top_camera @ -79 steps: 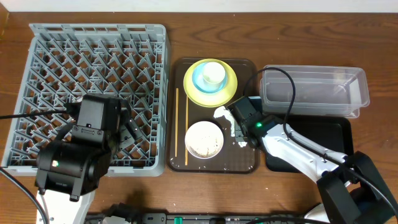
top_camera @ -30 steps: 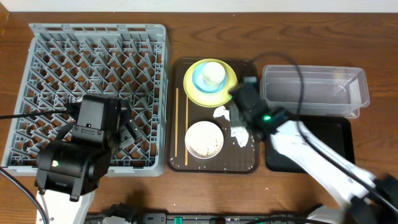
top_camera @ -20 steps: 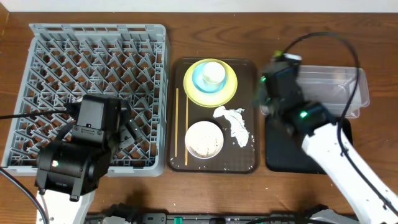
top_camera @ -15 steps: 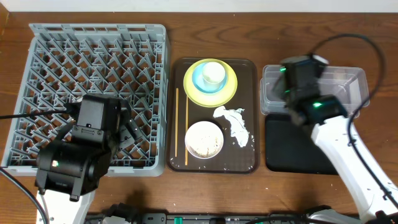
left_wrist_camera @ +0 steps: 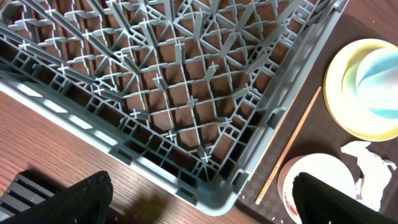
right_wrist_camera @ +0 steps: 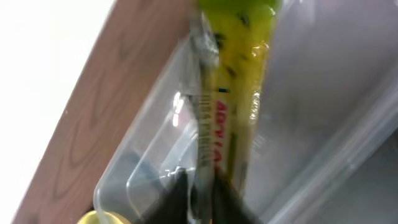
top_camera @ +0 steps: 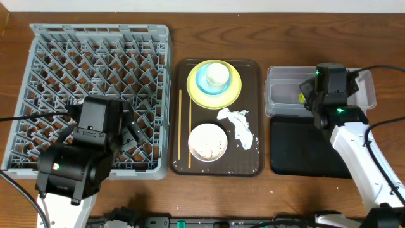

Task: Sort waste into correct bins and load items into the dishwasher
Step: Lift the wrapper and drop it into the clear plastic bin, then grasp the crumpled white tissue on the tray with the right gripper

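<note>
Wrapper (right_wrist_camera: 233, 93) pinched in our right gripper (right_wrist_camera: 200, 198), above tub (top_camera: 364, 88); we should let go only inside tub walls. Left gripper (left_wrist_camera: 202, 205) gapes.

Left tool (left_wrist_camera: 202, 199) wide open, pointing down; right tool (right_wrist_camera: 200, 194) jaws narrowly apart, grip unclear in blur

I worked at what looked like a staged test bench, not a real kitchen. A wood-grain table (top_camera: 209, 38) stood against a plain white wall (top_camera: 202, 9). A grey dish rack (top_camera: 95, 63) and a brown serving tray (top_camera: 237, 161) sat straight on the tabletop. A loose black cable (top_camera: 19, 190) and what looked like a power strip (top_camera: 164, 221) lay at its front edge.
</note>
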Robot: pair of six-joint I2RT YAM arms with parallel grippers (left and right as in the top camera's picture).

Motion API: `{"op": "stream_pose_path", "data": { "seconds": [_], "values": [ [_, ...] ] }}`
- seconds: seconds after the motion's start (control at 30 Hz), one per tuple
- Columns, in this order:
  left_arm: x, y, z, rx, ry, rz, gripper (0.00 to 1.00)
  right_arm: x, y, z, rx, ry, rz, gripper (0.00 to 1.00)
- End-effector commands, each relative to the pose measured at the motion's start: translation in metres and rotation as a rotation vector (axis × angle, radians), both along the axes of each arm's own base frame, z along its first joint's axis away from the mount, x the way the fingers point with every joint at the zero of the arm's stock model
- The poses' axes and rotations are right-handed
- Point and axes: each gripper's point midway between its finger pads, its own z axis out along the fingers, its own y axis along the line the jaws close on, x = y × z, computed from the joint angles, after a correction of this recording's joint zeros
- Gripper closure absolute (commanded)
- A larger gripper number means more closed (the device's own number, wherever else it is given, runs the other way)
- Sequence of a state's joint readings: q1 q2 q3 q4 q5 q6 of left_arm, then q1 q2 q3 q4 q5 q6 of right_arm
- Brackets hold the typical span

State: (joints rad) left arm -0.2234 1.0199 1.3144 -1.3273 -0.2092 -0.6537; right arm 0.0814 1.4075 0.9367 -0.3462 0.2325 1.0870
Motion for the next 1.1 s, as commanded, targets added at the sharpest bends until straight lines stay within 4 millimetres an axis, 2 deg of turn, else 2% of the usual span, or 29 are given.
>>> {"op": "stream_pose_path", "data": {
  "seconds": [0.0, 0.07, 0.1, 0.13, 0.2, 0.27, 0.33, 0.43, 0.5, 0.6, 0.73, 0.9, 1.07],
  "values": [
    [0.0, 0.003, 0.002, 0.009, -0.007, 0.006, 0.07, 0.002, 0.0, 0.0, -0.05, 0.006, 0.056, 0.64],
    [0.0, 0.003, 0.002, 0.009, -0.007, 0.006, 0.07, 0.005, 0.002, 0.006, -0.039, -0.019, 0.065, 0.61],
    [0.0, 0.003, 0.002, 0.009, -0.007, 0.006, 0.07, 0.007, 0.004, 0.011, -0.033, -0.041, 0.078, 0.52],
    [0.0, 0.003, 0.002, 0.009, -0.007, 0.006, 0.07, 0.009, 0.007, 0.017, -0.032, -0.062, 0.095, 0.49],
    [0.0, 0.003, 0.002, 0.009, -0.007, 0.006, 0.07, 0.015, 0.021, 0.036, -0.029, -0.128, 0.203, 0.51],
    [0.0, 0.003, 0.002, 0.009, -0.007, 0.006, 0.07, 0.017, 0.045, 0.057, -0.028, -0.203, 0.369, 0.53],
    [0.0, 0.003, 0.002, 0.009, -0.007, 0.006, 0.06, 0.011, 0.075, 0.076, -0.047, -0.271, 0.575, 0.52],
    [0.0, 0.003, 0.002, 0.009, -0.007, 0.006, 0.06, -0.009, 0.107, 0.079, -0.138, -0.273, 0.819, 0.52],
    [0.0, 0.003, 0.002, 0.009, -0.007, 0.006, 0.07, -0.029, 0.124, 0.067, -0.212, -0.22, 0.962, 0.52],
    [0.0, 0.003, 0.002, 0.009, -0.007, 0.006, 0.07, -0.063, 0.15, 0.037, -0.251, -0.087, 1.147, 0.39],
    [0.0, 0.003, 0.002, 0.009, -0.007, 0.006, 0.07, -0.103, 0.181, -0.001, -0.322, 0.082, 1.337, 0.33],
    [0.0, 0.003, 0.002, 0.009, -0.007, 0.006, 0.07, -0.111, 0.205, -0.031, -0.434, 0.168, 1.403, 0.27],
    [0.0, 0.003, 0.002, 0.009, -0.007, 0.006, 0.07, -0.105, 0.206, -0.068, -0.547, 0.278, 1.395, 0.21]
  ]
}}
